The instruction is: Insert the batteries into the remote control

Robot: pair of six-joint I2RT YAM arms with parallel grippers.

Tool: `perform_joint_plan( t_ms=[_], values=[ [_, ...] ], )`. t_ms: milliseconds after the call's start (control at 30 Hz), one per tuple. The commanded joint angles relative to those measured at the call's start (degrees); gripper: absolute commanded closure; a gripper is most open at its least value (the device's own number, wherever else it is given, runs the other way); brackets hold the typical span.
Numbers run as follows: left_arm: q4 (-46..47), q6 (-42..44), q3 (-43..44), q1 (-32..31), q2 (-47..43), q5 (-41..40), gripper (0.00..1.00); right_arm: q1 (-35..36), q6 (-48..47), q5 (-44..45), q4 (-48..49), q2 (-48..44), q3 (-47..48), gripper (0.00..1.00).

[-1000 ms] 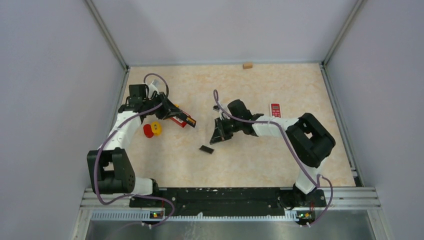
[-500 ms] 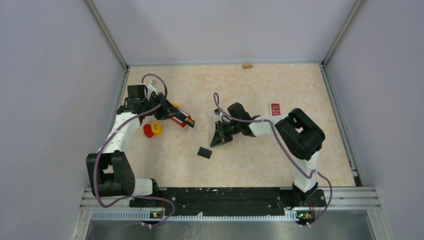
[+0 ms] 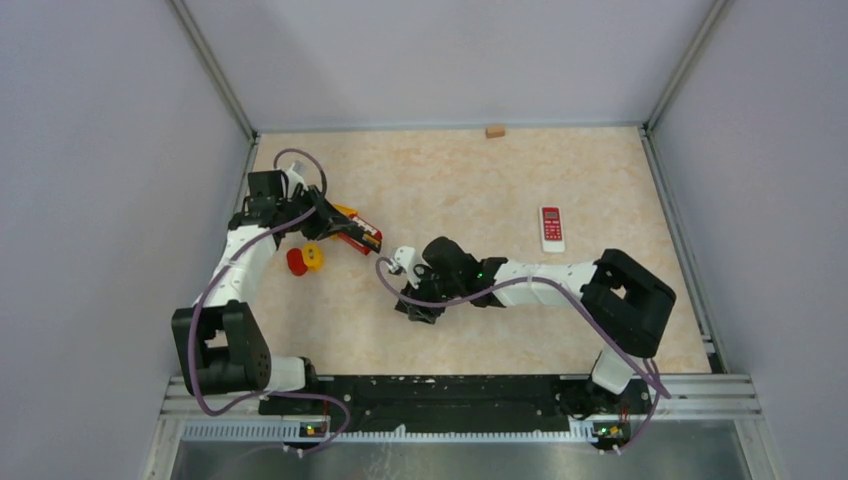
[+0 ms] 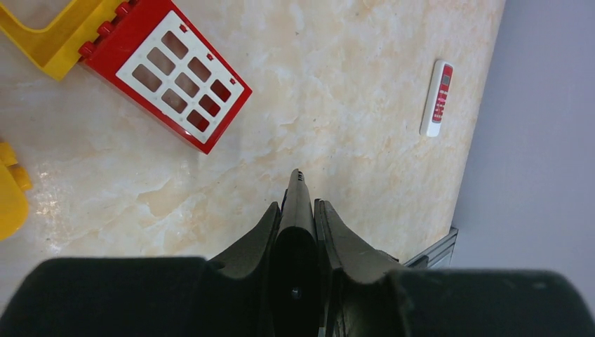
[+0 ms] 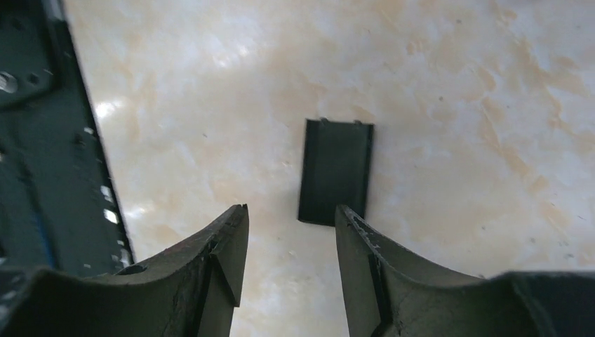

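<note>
My left gripper (image 4: 298, 207) is shut on a thin black remote control (image 4: 297, 193), seen edge-on between its fingers. In the top view this left gripper (image 3: 335, 222) holds the remote control (image 3: 368, 238) above the table's left side. My right gripper (image 5: 291, 208) is open and low over the table. A small flat black cover (image 5: 335, 172) lies just beyond its fingertips, nearer the right finger. In the top view the right gripper (image 3: 420, 303) sits near the table's middle front. The batteries are in the open back of the held remote control.
A white and red remote (image 3: 551, 228) lies at the right, also in the left wrist view (image 4: 436, 98). A red block with a white grid (image 4: 179, 77) and a yellow piece (image 4: 63, 28) lie under the left arm. Red and yellow round pieces (image 3: 304, 260) lie nearby. A wooden block (image 3: 494, 130) sits at the back edge.
My right arm has swung forward and left, down over the black cover, and its jaws have opened. The cover shifted slightly. The left arm drew back a little with the remote.
</note>
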Motion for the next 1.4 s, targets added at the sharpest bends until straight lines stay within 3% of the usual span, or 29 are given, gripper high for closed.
perform_joint_plan(
  t_ms=[0, 200, 500, 733, 1133, 1367],
  values=[
    [0.6, 0.29, 2.02, 0.93, -0.35, 0.21, 1.0, 0.21, -14.88, 9.76, -6.5, -1.43, 2.55, 0.5],
    [1.16, 0.16, 1.74, 1.35, 0.03, 1.09, 1.0, 1.07, -21.1, 6.97, 0.11, -6.98, -4.97, 0.52],
    [1.74, 0.0, 1.27, 2.08, 0.08, 2.49, 1.0, 3.51, -29.16, 6.96, 6.23, -5.99, -7.73, 0.53],
    [2.25, -0.1, 0.92, 2.28, -0.13, 3.4, 1.0, 4.65, -33.39, 9.23, 5.49, -3.84, -6.59, 0.58],
    [2.62, -0.45, 0.73, 2.61, -0.06, 4.32, 1.0, 6.04, -36.84, 11.16, 4.95, -0.24, -5.48, 0.55],
    [2.75, -0.54, 0.73, 2.72, -0.06, 4.72, 1.0, 6.09, -36.72, 9.6, 7.28, 1.85, -4.54, 0.63]
  ],
)
